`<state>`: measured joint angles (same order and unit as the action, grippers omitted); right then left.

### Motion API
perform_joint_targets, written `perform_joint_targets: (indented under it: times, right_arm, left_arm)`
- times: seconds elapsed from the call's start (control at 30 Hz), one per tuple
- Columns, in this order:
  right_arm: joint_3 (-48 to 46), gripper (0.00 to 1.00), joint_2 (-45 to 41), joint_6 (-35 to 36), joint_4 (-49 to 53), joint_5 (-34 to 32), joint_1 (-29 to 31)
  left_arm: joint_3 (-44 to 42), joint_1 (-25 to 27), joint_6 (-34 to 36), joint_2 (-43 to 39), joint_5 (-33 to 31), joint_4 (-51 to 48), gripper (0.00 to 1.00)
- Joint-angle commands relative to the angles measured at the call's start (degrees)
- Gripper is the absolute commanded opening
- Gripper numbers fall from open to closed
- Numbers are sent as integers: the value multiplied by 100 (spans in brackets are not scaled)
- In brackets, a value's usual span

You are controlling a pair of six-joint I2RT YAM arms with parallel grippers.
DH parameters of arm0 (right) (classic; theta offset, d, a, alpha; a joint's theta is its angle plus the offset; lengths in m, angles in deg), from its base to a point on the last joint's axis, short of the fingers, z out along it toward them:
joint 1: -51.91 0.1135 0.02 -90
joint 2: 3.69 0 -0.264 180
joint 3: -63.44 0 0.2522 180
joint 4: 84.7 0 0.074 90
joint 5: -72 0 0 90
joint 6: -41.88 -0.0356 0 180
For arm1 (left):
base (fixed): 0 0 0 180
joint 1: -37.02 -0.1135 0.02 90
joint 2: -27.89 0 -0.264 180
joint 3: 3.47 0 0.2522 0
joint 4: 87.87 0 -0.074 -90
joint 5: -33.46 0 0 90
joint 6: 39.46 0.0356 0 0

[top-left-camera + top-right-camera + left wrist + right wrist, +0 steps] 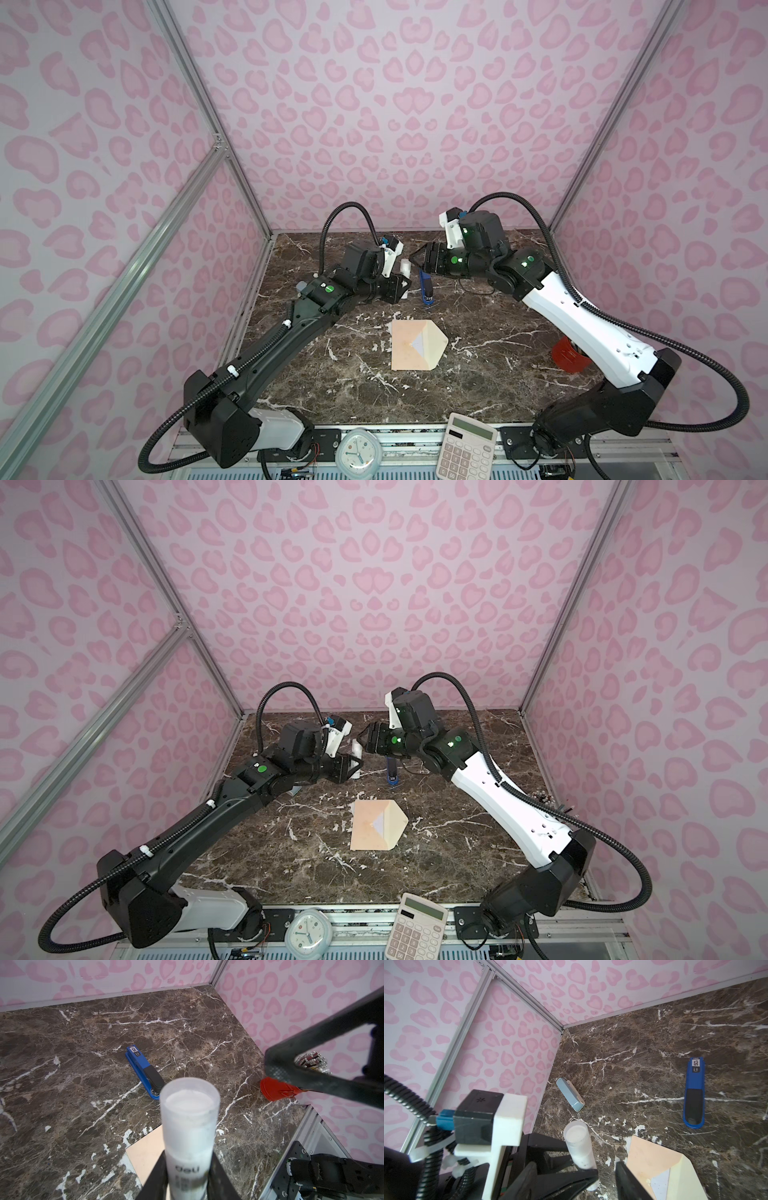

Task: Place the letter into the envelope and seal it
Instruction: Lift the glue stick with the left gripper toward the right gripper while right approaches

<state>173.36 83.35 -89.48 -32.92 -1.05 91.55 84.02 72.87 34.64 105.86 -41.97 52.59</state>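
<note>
The peach envelope [409,345] [370,825] lies flat mid-table, its pointed flap [436,343] open toward the right. A small pale triangle shows at its mouth [660,1184]; I cannot tell if that is the letter, which shows nowhere else. Beyond the envelope, my left gripper [404,286] [188,1157] is shut on a white glue stick [190,1122] [579,1147], capped end outward. My right gripper [417,259] [574,1164] hangs open, facing that capped end and a little apart from it. One of its fingers [311,1059] crosses the left wrist view.
A blue stapler [426,289] [694,1093] lies behind the envelope. A small grey-blue box [570,1094] sits by the left wall. A red holder [569,355] [276,1089] stands under the right arm. A calculator [467,446] and a clock [357,451] rest on the front rail.
</note>
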Motion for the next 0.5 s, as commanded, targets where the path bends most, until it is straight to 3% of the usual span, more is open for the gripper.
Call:
perform_joint_targets:
  times: [0.0, 0.47]
  right_arm:
    - [90, 63, 98, 113, 170, -89, 7]
    - [516, 62, 398, 390, 758, -301, 49]
  left_arm:
    - [33, 35, 88, -2, 180, 422, 32]
    - [88, 211, -10, -44, 487, 198, 32]
